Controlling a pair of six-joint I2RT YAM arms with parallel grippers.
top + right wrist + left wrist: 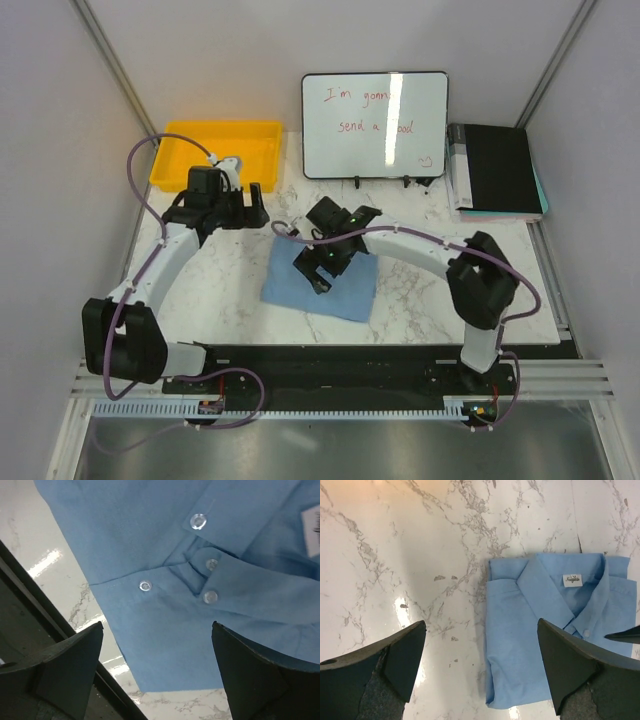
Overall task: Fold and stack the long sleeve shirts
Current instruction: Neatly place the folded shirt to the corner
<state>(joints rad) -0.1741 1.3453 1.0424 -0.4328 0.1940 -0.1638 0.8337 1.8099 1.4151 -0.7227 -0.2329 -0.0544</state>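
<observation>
One long sleeve shirt (345, 292) lies folded into a light blue rectangle on the marble table, just in front of centre. The left wrist view shows its pointed collar and white neck label (572, 580). The shirt (535, 635) there lies flat, below and to the right of my left gripper (480, 680), which is open and empty over bare marble. In the top view the left gripper (252, 203) hovers behind and left of the shirt. My right gripper (310, 275) hangs open just above the shirt's middle. Buttoned cloth (190, 605) lies under the right gripper (157, 675), and nothing is held.
A yellow tray (170, 165) stands at the back left. A whiteboard (375, 125) is propped at the back centre. A black notebook (495, 170) lies at the back right. The dark front rail (30, 610) runs close to the shirt's near edge.
</observation>
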